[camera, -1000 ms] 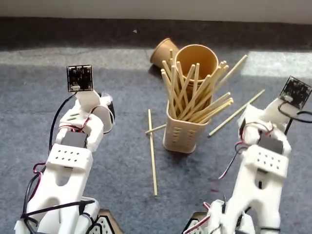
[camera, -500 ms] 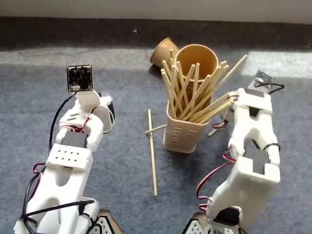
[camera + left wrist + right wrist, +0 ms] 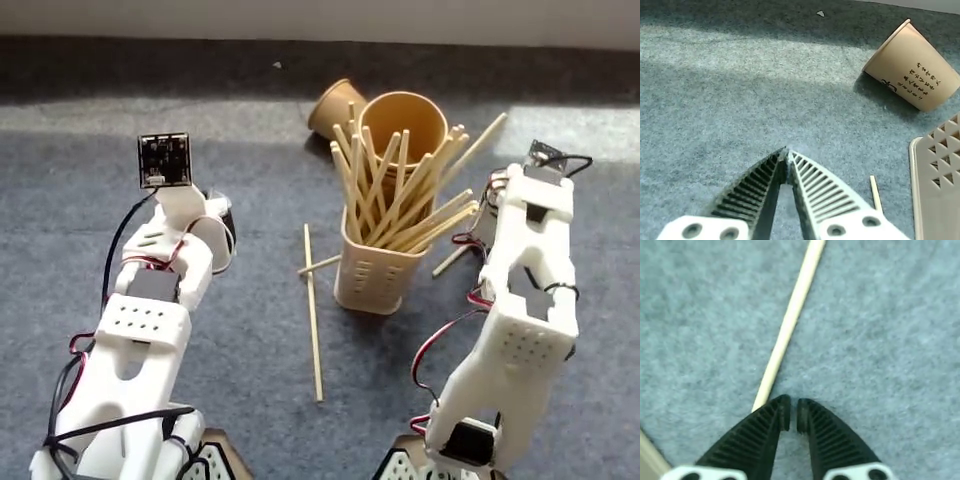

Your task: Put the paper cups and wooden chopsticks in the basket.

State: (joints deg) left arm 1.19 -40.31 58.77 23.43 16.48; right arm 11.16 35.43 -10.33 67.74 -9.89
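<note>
Most of the job looks done. The basket (image 3: pixel 372 272) stands in the middle of the table (image 3: pixel 240 180), packed with a sheaf of wooden chopsticks (image 3: pixel 395 205) and one upright paper cup (image 3: pixel 403 122). By this reading, a few things remain. A second paper cup (image 3: pixel 333 105) lies on its side just behind the basket. A long chopstick (image 3: pixel 313 320) and a short one (image 3: pixel 320 265) crossing it lie on the table beside the basket. Another loose chopstick (image 3: pixel 452 260) shows between the basket and the right arm.

The high view gives the count of what is in and what is out, but not how either claw stands. The left wrist view supplies that for the left claw (image 3: pixel 786 152): tips together, empty, over bare table, well apart from the tipped cup (image 3: pixel 912 67). The right wrist view shows the right claw (image 3: pixel 790 412) with its tips all but together, holding nothing. The near end of that loose chopstick (image 3: pixel 790 325) lies just beside one finger, outside the slit.
</note>
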